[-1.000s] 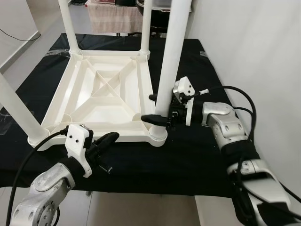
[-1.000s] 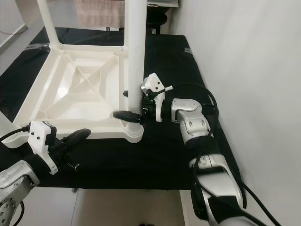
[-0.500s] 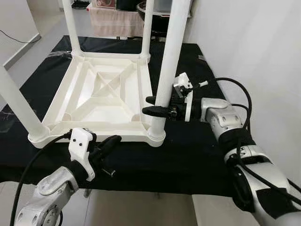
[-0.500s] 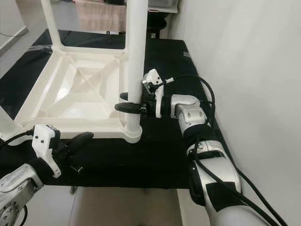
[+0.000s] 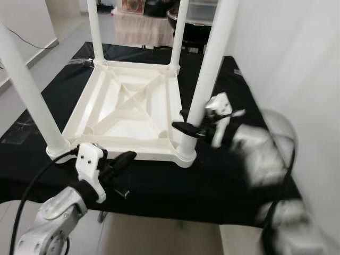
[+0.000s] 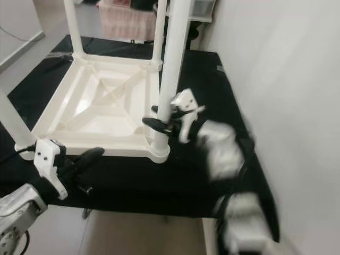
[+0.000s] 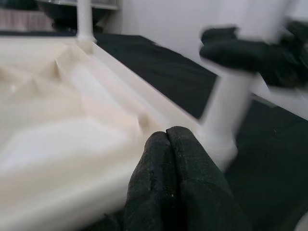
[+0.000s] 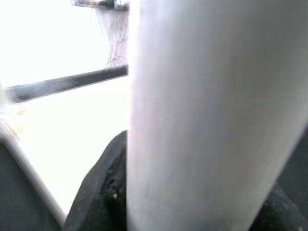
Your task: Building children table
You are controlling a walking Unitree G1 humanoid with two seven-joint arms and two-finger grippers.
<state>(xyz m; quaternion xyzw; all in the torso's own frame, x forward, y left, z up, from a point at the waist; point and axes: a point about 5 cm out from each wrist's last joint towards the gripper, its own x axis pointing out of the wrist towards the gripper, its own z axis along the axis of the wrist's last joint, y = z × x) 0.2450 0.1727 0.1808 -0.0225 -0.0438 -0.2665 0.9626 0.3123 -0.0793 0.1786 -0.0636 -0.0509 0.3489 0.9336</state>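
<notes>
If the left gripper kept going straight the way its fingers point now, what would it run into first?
Most likely the near rim of the upturned white table top: the left gripper, fingers closed, points at that edge close to the corner leg. The exact gap is unclear.

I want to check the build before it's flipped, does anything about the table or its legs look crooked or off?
Nothing stands out. The white table top lies upside down on the black cloth with four legs standing up at its corners. The right gripper is clamped around the near-right leg; the left gripper hovers shut near the front edge.
</notes>
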